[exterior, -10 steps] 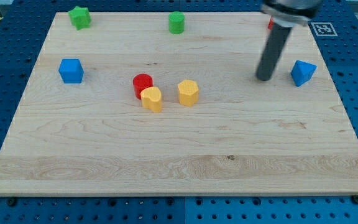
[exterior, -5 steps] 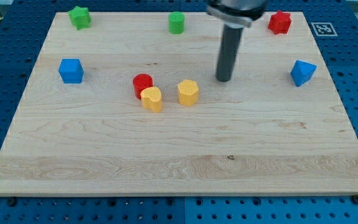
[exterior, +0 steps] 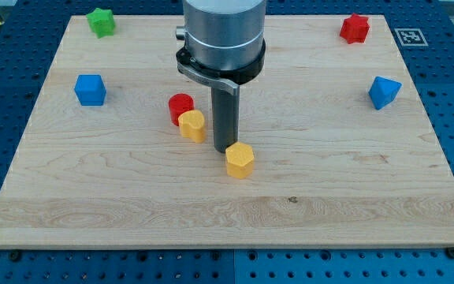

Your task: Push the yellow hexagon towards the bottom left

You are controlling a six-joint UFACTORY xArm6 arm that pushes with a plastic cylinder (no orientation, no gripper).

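The yellow hexagon point(exterior: 240, 160) lies near the middle of the wooden board. My tip point(exterior: 225, 149) stands right at its upper left edge, touching it or nearly so. A yellow heart-shaped block point(exterior: 193, 125) lies to the tip's left, touching a red cylinder point(exterior: 180, 105) just above it. The arm's grey body hides the board's top middle.
A blue cube point(exterior: 90, 89) sits at the left. A green star-shaped block point(exterior: 100, 21) is at the top left. A red star-shaped block point(exterior: 355, 28) is at the top right, and a blue triangular block point(exterior: 384, 91) at the right.
My tip has swept from the right to the left and down the view. The yellow hexagon has moved toward the view's bottom. The arm now hides the green cylinder.
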